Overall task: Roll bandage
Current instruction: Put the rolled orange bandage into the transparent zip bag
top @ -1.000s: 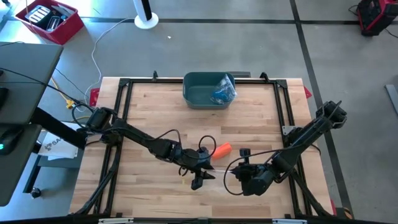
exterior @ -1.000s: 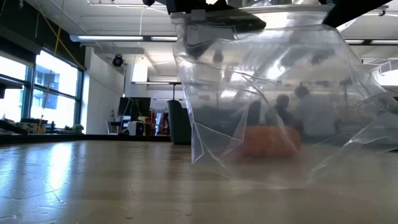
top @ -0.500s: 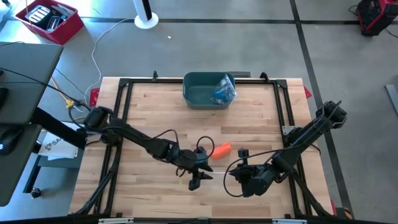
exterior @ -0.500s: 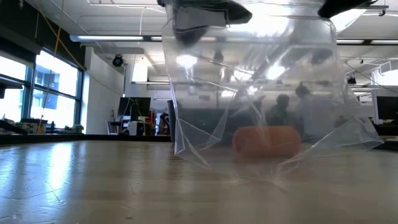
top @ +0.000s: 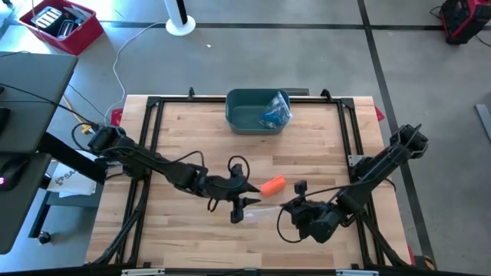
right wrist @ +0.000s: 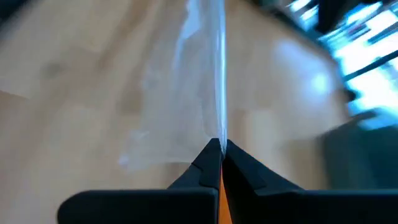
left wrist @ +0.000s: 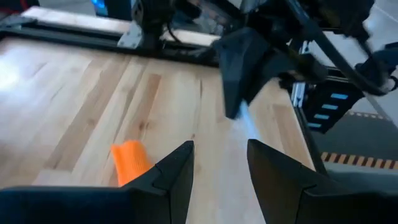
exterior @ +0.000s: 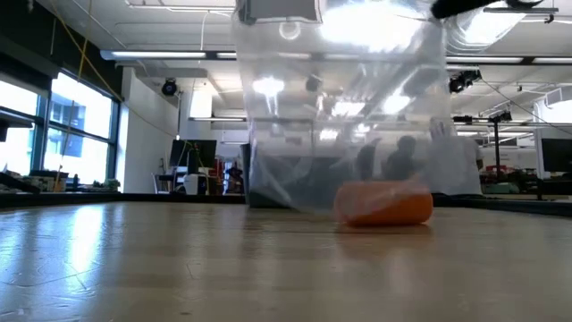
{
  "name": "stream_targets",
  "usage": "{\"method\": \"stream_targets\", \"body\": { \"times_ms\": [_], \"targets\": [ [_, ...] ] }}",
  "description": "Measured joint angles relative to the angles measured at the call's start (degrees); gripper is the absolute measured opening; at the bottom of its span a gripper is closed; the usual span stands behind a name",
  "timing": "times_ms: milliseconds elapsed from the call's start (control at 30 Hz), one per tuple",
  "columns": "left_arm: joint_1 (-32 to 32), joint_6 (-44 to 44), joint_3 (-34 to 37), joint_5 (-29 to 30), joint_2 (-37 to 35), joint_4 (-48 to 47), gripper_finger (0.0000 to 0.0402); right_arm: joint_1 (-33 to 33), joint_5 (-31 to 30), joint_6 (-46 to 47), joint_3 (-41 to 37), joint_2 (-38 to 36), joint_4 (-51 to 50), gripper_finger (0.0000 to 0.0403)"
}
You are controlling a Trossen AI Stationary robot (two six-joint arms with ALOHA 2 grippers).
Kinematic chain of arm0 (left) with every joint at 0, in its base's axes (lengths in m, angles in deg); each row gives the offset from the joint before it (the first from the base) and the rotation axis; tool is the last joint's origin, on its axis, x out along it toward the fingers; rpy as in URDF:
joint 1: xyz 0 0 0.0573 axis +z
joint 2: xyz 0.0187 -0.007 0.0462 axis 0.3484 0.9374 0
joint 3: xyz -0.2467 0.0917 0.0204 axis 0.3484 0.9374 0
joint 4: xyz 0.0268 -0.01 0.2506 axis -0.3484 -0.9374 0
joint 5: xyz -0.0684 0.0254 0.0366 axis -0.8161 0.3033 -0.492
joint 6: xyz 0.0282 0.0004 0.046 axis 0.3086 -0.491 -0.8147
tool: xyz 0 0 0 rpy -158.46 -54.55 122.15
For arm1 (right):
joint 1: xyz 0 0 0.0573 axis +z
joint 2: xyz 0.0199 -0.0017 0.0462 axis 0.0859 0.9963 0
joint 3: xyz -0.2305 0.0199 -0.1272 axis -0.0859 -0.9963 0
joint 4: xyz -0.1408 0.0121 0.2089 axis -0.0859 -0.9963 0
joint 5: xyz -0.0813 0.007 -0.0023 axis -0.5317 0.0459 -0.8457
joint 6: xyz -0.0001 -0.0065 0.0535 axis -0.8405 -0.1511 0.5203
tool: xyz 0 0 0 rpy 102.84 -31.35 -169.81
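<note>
A clear plastic bag (exterior: pixel 340 107) hangs above the table between my two grippers; it also shows in the high view (top: pixel 265 212). An orange bandage roll (top: pixel 272 185) lies on its side on the wood (exterior: pixel 384 204), outside the bag, and shows in the left wrist view (left wrist: pixel 130 162). My right gripper (right wrist: pixel 217 149) is shut on the bag, at the table's near middle (top: pixel 285 208). My left gripper (left wrist: pixel 219 168) is open and empty, just left of the bag (top: pixel 237 213), pointing toward my right gripper. My right gripper pinches an edge of the clear bag (right wrist: pixel 217 138) between its two fingers. The film stands edge-on straight ahead of the fingertips. In the low view the bag hangs below the hold with its lower edge (exterior: pixel 295 207) near the table.
A green bin (top: pixel 257 111) with a blue-and-clear packet in it stands at the table's far middle. Black frame rails (top: pixel 153 115) run along the table's sides. Bare wood lies to the left and right of the grippers.
My left gripper has drawn back a little toward the table's far left, away from the bag. The bag has gone from crumpled and slanting to hanging straighter, and its lower part has risen, so the orange roll now shows uncovered on the table.
</note>
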Motion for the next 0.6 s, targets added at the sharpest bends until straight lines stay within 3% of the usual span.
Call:
{"method": "stream_targets", "body": {
  "times_ms": [100, 200, 400, 500, 600],
  "targets": [
    [-0.02, -2.23, 0.0, 2.14, -0.09, 1.44, 0.0145, 1.09, -11.29, -6.28, 0.0, 0.0, 0.01, 0.0],
    [-0.29, -5.85, 0.02, 10.68, -1.36, 1.38, 0.0145, 1.31, -21.47, -8.97, 0.0, 0.0, -0.08, 0.0],
    [-1.24, -15.48, -0.02, 30.45, -3.3, 1.03, 0.0145, -0.65, -21.6, -9.46, 0.0, 3.79, 0.23, 0.0],
    [-1.4, -16.7, 0.0, 30.55, -2.24, 0.8, 0.0145, -1.31, -19.76, -7.06, 0.0, 7.49, 1.04, 0.0],
    [-1.42, -15.4, 0.0, 23.08, -0.67, 0.6, 0.0145, -1.31, -19.38, -6.04, 0.0, 10.42, 1.82, 0.0]
  ]
}}
